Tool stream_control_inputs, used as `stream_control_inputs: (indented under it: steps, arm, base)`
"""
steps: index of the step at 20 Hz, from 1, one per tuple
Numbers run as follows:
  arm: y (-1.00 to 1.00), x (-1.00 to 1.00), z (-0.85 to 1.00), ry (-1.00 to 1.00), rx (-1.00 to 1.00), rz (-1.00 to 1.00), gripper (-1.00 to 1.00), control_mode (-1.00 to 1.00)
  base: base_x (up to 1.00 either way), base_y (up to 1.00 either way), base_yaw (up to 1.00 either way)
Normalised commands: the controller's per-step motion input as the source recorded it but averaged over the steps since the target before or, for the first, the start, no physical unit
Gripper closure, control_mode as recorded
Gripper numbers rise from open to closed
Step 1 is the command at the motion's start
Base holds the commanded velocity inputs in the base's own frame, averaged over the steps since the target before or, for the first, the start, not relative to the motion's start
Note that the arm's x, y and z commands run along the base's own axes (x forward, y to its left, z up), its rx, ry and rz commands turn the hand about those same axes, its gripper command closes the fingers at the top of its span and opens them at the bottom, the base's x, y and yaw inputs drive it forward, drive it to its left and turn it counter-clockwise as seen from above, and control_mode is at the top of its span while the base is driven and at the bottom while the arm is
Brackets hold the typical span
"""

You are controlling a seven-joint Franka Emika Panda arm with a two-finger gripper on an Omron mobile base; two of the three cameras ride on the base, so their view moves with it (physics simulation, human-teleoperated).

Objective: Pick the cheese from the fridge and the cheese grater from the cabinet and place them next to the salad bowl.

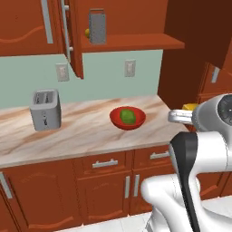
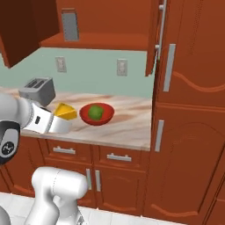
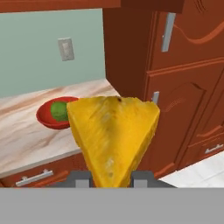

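Observation:
My gripper is shut on the cheese, a yellow-orange wedge held in the air off the counter's right end, right of the salad bowl. From the base, the cheese sits at the end of my hand, near the red salad bowl with its green leafy ball. The grey cheese grater stands upright on the shelf of the open cabinet, above the counter. The fridge is out of view.
A silver toaster stands at the counter's left. The cabinet door hangs open over the counter. A small yellow fruit lies beside the grater. Tall wooden cupboards close off the counter's right end, and drawers run below it.

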Motion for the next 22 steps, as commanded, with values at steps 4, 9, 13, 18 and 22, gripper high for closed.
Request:
stream_control_inputs:
  steps: [4, 9, 13, 18, 22]
  arm:
    - [0.00, 0.00, 0.00, 0.00, 0.00, 0.00, 1.00, 1.00]
    - [0.00, 0.00, 0.00, 0.00, 0.00, 0.00, 1.00, 1.00]
    - [0.00, 0.00, 0.00, 0.00, 0.00, 0.00, 1.00, 1.00]
    - [0.00, 0.00, 0.00, 0.00, 0.00, 0.00, 1.00, 1.00]
    - [0.00, 0.00, 0.00, 0.00, 0.00, 0.00, 1.00, 1.00]
  base:
    - [0.61, -0.39, 0.00]
    - [0.41, 0.01, 0.02]
    - [0.52, 0.00, 0.01]
    - [0.63, 0.00, 0.00]
    - [0.23, 0.00, 0.01]
